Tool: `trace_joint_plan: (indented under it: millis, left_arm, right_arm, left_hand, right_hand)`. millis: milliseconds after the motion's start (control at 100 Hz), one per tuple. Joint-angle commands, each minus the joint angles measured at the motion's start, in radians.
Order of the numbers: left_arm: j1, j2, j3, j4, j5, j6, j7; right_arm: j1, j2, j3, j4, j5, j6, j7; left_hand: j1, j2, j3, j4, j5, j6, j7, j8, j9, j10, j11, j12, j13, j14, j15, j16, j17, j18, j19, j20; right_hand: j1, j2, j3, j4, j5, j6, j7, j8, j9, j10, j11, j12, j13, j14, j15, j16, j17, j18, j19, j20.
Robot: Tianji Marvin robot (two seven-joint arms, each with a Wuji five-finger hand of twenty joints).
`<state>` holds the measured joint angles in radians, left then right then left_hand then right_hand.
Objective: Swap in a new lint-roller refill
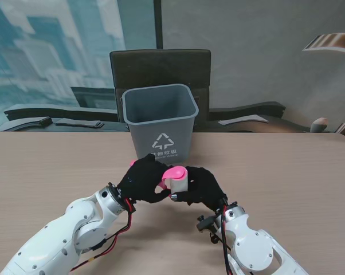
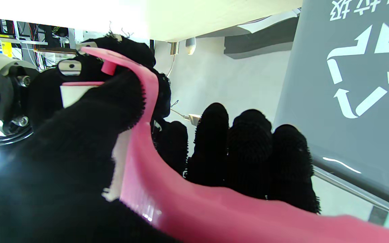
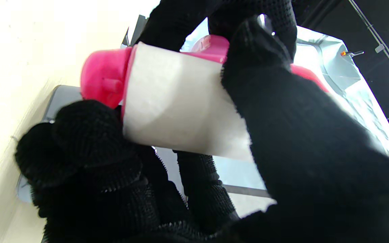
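White refill sits on the pink lint roller, held up off the table approx. mid-width, just in front of the grey bin near the far edge. Right hand is wrapped round the refill; left hand is clamped on the pink handle. Risk, imo: pull off-axis and the sleeve jams on the core, or sticky paper grabs the glove fabric w/ the roller twisting out of the left grip.

Even daylight over the table; wrist views blow out white beside it, and the near black fingers blur.
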<state>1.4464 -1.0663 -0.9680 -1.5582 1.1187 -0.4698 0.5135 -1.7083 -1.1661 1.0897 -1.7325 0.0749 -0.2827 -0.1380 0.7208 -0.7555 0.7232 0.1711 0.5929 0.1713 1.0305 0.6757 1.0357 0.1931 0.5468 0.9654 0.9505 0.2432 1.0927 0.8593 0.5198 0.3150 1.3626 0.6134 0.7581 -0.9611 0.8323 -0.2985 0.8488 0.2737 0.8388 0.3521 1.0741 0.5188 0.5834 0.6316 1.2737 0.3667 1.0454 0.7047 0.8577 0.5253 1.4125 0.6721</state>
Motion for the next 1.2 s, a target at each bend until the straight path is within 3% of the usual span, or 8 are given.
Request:
trace_joint_plan:
  millis: [0, 170, 540, 770, 960, 1040, 1080, 1190]
  left_arm:
    - [0.005, -0.004, 0.013, 0.014, 0.015, -0.007, -0.028]
    - [0.002, -0.002, 0.013, 0.019, 0.022, -0.014, -0.024]
    - [-0.011, 0.005, 0.017, 0.03, 0.047, -0.035, -0.01]
    - [0.014, 0.003, -0.011, 0.01, 0.043, -0.028, -0.01]
    - [0.037, 0.005, -0.04, -0.007, 0.05, -0.02, -0.013]
    - [0.045, 0.006, -0.053, -0.012, 0.052, -0.019, -0.014]
    - [0.05, 0.006, -0.059, -0.015, 0.054, -0.018, -0.014]
    - [0.063, 0.007, -0.077, -0.024, 0.056, -0.02, -0.019]
  right_arm:
    - [-0.004, -0.023, -0.016, -0.06, 0.017, -0.01, 0.027]
    - [-0.011, -0.025, -0.013, -0.071, 0.056, 0.006, 0.035]
    - [-0.021, -0.02, -0.003, -0.093, 0.119, 0.036, 0.073]
    - [0.0, -0.007, 0.015, -0.061, -0.047, 0.004, 0.065]
    - [0.001, 0.016, 0.061, -0.045, -0.172, -0.031, 0.101]
    - [-0.001, 0.026, 0.085, -0.044, -0.212, -0.043, 0.124]
    - [-0.003, 0.031, 0.096, -0.044, -0.226, -0.046, 0.136]
    - [-0.004, 0.047, 0.128, -0.045, -0.267, -0.061, 0.181]
  left_hand:
    - [0.278, 0.087, 0.25, 0.127, 0.044, -0.099, -0.022, -0.017, 0.004, -0.015, -0.003, 0.035, 0.003, 0.002, -0.003, -0.013, -0.015, -0.037, 0.004, 0.026]
    - [0.274, 0.085, 0.288, 0.156, 0.078, -0.142, 0.023, 0.013, 0.008, -0.032, 0.011, 0.064, 0.002, 0.001, 0.027, 0.006, -0.023, -0.021, 0.024, -0.037]
    - [0.269, 0.083, 0.282, 0.169, 0.089, -0.191, 0.034, 0.027, 0.012, -0.078, -0.009, 0.073, -0.002, -0.012, 0.025, 0.009, -0.027, -0.032, 0.032, -0.053]
    - [0.263, 0.091, 0.279, 0.169, 0.079, -0.177, 0.027, 0.025, 0.01, -0.067, -0.013, 0.082, -0.005, -0.016, 0.024, 0.007, -0.027, -0.038, 0.038, -0.052]
    - [0.267, 0.099, 0.264, 0.151, 0.07, -0.163, 0.019, 0.015, 0.007, -0.056, -0.019, 0.078, -0.011, -0.015, 0.018, 0.001, -0.032, -0.042, 0.04, -0.041]
    - [0.27, 0.103, 0.254, 0.128, 0.07, -0.159, 0.012, 0.0, 0.006, -0.052, -0.026, 0.065, -0.016, -0.011, 0.006, -0.012, -0.033, -0.046, 0.036, -0.016]
    - [0.27, 0.105, 0.256, 0.1, 0.067, -0.158, 0.016, -0.021, 0.005, -0.051, -0.026, 0.051, -0.019, -0.01, 0.002, -0.023, -0.031, -0.049, 0.013, 0.041]
    - [0.27, 0.11, 0.247, 0.081, 0.074, -0.153, 0.0, -0.038, 0.009, -0.045, -0.036, 0.033, -0.022, -0.004, -0.015, -0.036, -0.034, -0.046, 0.003, 0.047]
  right_hand:
    - [0.149, 0.229, 0.305, 0.024, 0.118, -0.156, 0.176, 0.022, 0.134, -0.136, 0.174, 0.031, 0.043, -0.312, 0.113, 0.034, 0.043, -0.242, -0.015, -0.028]
    - [0.15, 0.232, 0.3, 0.024, 0.116, -0.154, 0.175, 0.022, 0.134, -0.136, 0.174, 0.03, 0.044, -0.319, 0.122, 0.031, 0.037, -0.242, -0.021, -0.031]
    - [0.152, 0.234, 0.295, 0.025, 0.116, -0.155, 0.175, 0.022, 0.134, -0.135, 0.174, 0.027, 0.044, -0.319, 0.15, 0.02, -0.006, -0.211, -0.063, -0.053]
    - [0.146, 0.275, 0.241, 0.033, 0.108, -0.197, 0.171, 0.034, 0.135, -0.176, 0.166, 0.017, 0.032, -0.255, -0.05, -0.081, -0.282, -0.093, -0.193, -0.089]
    - [0.144, 0.295, 0.214, 0.036, 0.1, -0.212, 0.167, 0.043, 0.131, -0.197, 0.161, 0.018, 0.025, -0.231, -0.149, -0.103, -0.331, -0.098, -0.186, -0.08]
    - [0.145, 0.297, 0.209, 0.037, 0.1, -0.215, 0.167, 0.045, 0.132, -0.199, 0.16, 0.018, 0.027, -0.232, -0.153, -0.1, -0.334, -0.103, -0.183, -0.078]
    - [0.146, 0.297, 0.207, 0.037, 0.1, -0.213, 0.167, 0.046, 0.133, -0.195, 0.159, 0.018, 0.028, -0.231, -0.152, -0.097, -0.335, -0.106, -0.182, -0.077]
    - [0.147, 0.297, 0.201, 0.038, 0.1, -0.209, 0.166, 0.047, 0.135, -0.195, 0.158, 0.02, 0.029, -0.228, -0.146, -0.087, -0.339, -0.112, -0.177, -0.074]
